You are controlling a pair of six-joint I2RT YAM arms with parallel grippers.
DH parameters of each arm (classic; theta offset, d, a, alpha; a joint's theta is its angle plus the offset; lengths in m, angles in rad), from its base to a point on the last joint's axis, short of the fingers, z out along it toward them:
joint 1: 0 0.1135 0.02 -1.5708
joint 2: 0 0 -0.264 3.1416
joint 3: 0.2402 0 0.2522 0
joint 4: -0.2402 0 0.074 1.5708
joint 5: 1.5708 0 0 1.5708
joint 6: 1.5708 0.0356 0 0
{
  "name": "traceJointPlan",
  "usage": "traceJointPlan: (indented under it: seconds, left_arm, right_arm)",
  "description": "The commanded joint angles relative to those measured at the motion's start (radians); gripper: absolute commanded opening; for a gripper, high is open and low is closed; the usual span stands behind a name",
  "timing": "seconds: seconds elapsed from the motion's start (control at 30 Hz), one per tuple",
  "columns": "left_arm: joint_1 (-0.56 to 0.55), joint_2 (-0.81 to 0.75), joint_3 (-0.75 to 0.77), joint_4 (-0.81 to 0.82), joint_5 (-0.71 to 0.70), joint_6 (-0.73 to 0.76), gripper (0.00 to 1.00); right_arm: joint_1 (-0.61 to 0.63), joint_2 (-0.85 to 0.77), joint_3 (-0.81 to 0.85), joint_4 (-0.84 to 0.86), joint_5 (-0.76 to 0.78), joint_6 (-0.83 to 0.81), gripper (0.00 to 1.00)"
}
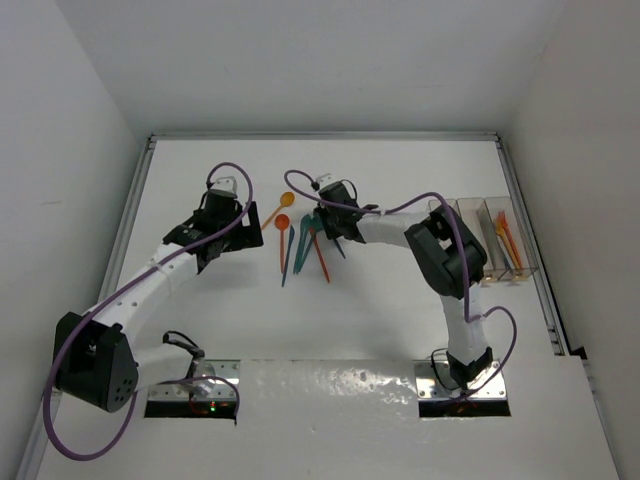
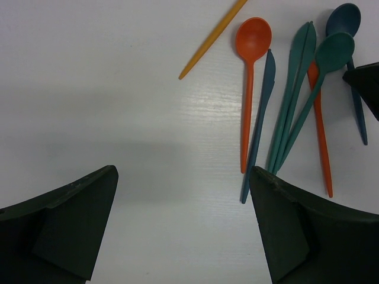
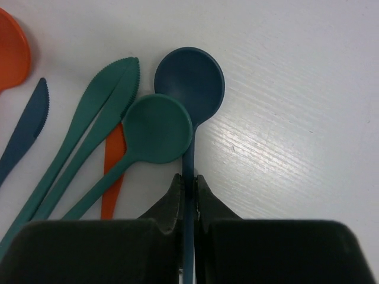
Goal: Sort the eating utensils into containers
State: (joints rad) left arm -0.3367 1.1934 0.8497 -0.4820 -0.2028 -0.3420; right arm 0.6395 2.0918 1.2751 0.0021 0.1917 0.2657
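Several eating utensils lie in a loose pile at mid-table. My right gripper is shut on the thin handle of a dark blue spoon, whose bowl rests on the table ahead of the fingers. Beside it lie a teal spoon, two teal knives, an orange utensil and a blue knife. My left gripper stands open over bare table, left of an orange spoon and a yellow-orange handle. The clear containers stand at the right edge.
The rightmost bin holds a few orange and yellow utensils. White walls enclose the table on the left, back and right. The right arm's tip shows at the edge of the left wrist view, over the pile.
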Motion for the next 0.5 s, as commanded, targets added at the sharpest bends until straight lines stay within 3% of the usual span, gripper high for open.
traceJointPlan:
  seconds: [0.0, 0.3, 0.47]
  left_arm:
    - [-0.005, -0.005, 0.006, 0.028, -0.003, 0.005, 0.91]
    - [-0.005, -0.009, 0.009, 0.025, 0.008, 0.003, 0.91]
    - [-0.005, -0.014, 0.011, 0.022, 0.013, 0.003, 0.91]
  right_arm:
    - [0.005, -0.050, -0.034, 0.002, 0.049, -0.025, 0.00]
    - [-0.064, -0.326, -0.187, 0.006, 0.089, -0.163, 0.00]
    - [-0.190, -0.568, -0.318, -0.039, 0.066, -0.242, 0.00]
